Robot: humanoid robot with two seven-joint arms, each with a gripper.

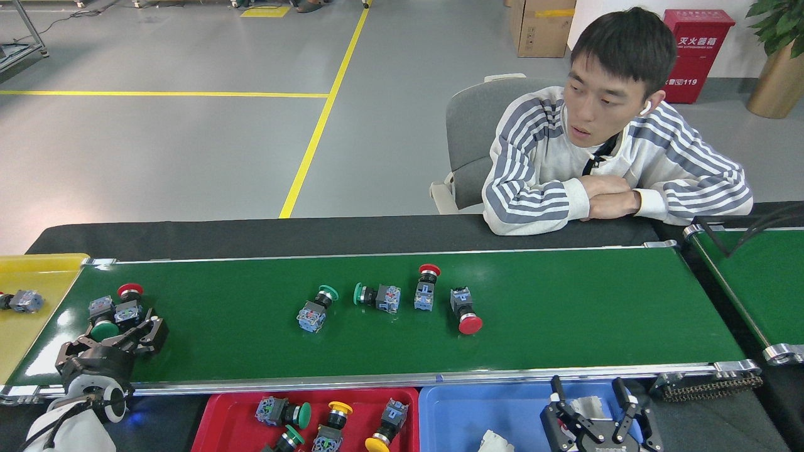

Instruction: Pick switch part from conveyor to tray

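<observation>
At the conveyor (pixel 565 314)'s left end, the left gripper (pixel 116 333) straddles the green-capped switch (pixel 103 328), fingers spread, ungripped; closing comes next.

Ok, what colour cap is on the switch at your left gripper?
Green cap, between the left gripper fingers, head view.

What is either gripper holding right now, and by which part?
The right gripper is open and empty. The left gripper has its fingers around the green-capped switch, near the cap; a closed grasp cannot be confirmed.
</observation>
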